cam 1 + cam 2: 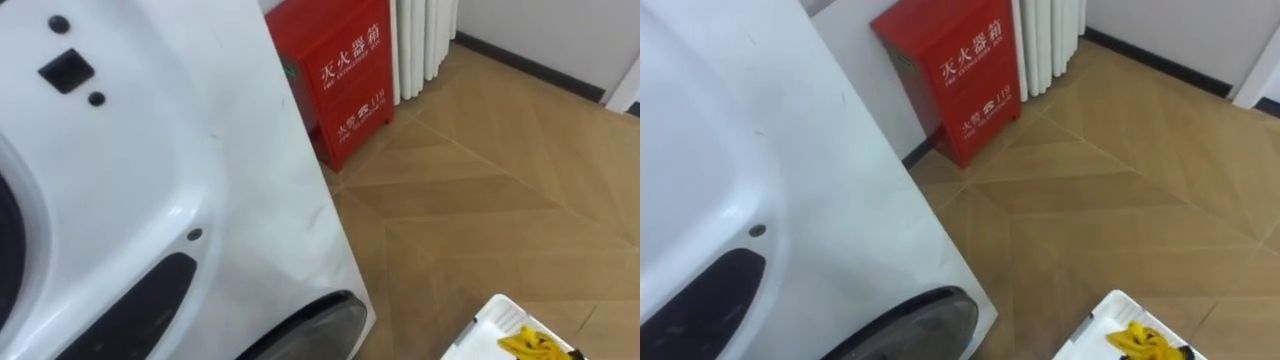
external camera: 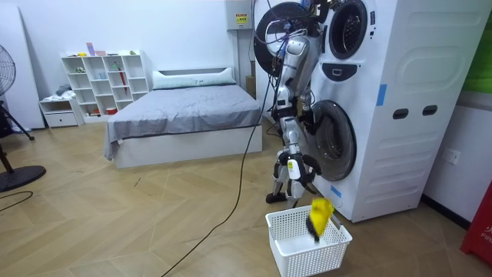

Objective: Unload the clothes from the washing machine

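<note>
— Right hand (image 2: 302,164): hangs low before the washing machine (image 2: 384,108); cannot tell whether spread or curled.
— And the yellow cloth (image 2: 319,214)?
— Below it, outward, over the white basket's (image 2: 292,258) machine-side rim.
— Room to move?
— Plenty behind: bare wood floor (image 2: 154,223). Red cabinet (image 1: 335,75) past the machine's corner.

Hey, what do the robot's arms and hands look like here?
In the room view, the arms are silver-grey shells with dark joints, and dark cables run around the shoulders. The one hand I can make out looks dark; finer detail and any markings are too small to tell.
</note>
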Tool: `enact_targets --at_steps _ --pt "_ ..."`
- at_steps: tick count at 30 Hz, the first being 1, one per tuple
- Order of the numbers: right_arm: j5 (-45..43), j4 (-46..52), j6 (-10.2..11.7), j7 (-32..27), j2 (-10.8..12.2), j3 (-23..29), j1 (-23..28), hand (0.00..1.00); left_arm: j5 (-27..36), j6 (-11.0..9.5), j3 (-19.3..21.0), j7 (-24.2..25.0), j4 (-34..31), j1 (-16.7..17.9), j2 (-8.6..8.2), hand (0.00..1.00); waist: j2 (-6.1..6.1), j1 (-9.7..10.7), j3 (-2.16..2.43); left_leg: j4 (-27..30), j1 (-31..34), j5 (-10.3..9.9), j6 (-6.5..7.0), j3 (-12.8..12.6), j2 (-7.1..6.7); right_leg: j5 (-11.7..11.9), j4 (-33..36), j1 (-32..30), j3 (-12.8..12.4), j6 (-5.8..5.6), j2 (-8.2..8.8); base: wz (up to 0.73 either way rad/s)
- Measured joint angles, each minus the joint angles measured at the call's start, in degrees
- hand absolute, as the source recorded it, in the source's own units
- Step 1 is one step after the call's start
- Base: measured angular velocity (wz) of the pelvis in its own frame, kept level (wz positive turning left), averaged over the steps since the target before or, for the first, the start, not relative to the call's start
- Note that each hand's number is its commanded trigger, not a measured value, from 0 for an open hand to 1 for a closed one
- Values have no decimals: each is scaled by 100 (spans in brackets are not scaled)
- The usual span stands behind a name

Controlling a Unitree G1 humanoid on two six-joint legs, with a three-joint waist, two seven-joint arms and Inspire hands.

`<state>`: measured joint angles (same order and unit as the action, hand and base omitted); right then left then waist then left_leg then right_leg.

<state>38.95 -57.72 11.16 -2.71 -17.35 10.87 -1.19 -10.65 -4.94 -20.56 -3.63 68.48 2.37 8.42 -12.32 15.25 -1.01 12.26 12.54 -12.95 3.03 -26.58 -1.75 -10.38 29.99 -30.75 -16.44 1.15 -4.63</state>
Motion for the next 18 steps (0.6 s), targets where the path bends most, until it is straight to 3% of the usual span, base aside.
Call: enact_targets --at_steps 18 --pt "-31 106 16 -18 -31 3 -123 0 206 -38 -7 -2 80 17 4 0 3 2 13 -2 -35 9 0 32 13 -22 -14 49 50 23 8 0"
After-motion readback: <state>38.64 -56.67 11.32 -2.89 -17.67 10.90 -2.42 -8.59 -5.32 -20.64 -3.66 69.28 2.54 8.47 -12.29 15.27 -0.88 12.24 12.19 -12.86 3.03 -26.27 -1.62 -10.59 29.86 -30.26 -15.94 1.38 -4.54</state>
